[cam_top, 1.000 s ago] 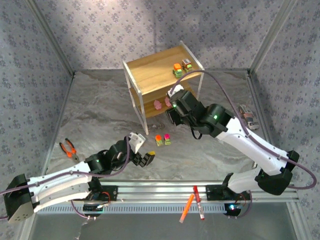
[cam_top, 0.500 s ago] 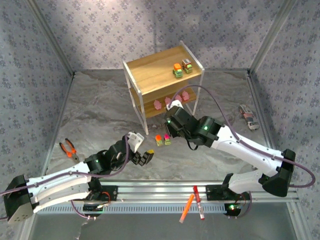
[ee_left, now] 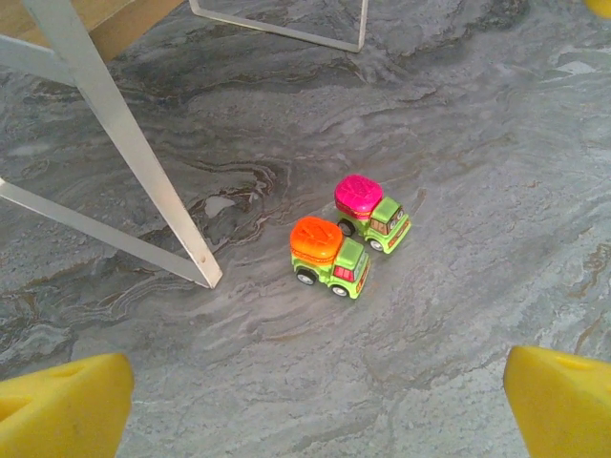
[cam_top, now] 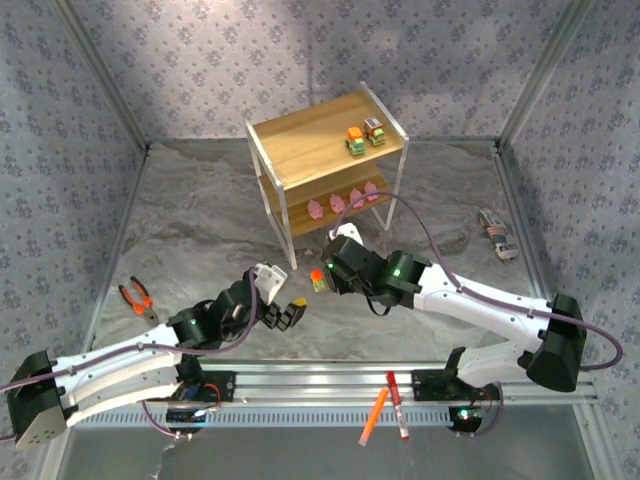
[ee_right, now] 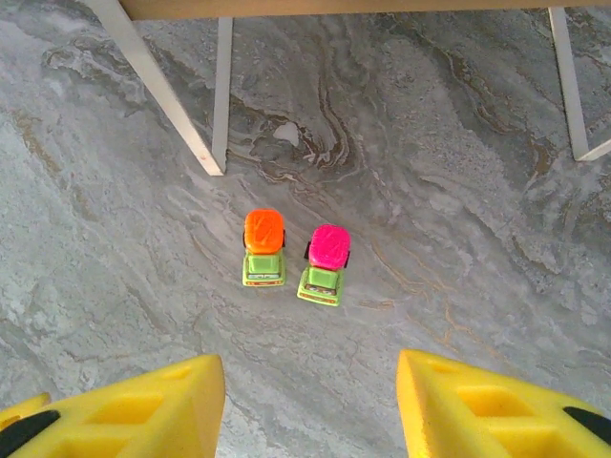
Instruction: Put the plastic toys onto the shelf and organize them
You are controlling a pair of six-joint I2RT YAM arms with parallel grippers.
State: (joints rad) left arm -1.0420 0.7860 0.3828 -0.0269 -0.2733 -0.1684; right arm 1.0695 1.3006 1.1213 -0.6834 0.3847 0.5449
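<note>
The left arm (cam_top: 110,362) and right arm (cam_top: 480,305) have white shells with black joints. Green lights glow on the right one. Purple-grey cables (cam_top: 424,214) trail along both. The gripper fingers (ee_right: 143,405) carry yellow pads.

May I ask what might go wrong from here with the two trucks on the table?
The orange-topped truck and pink-topped truck stand side by side, so the open right gripper may nudge one while closing on the other; it could roll. The left gripper faces the same pair: they might collide.
</note>
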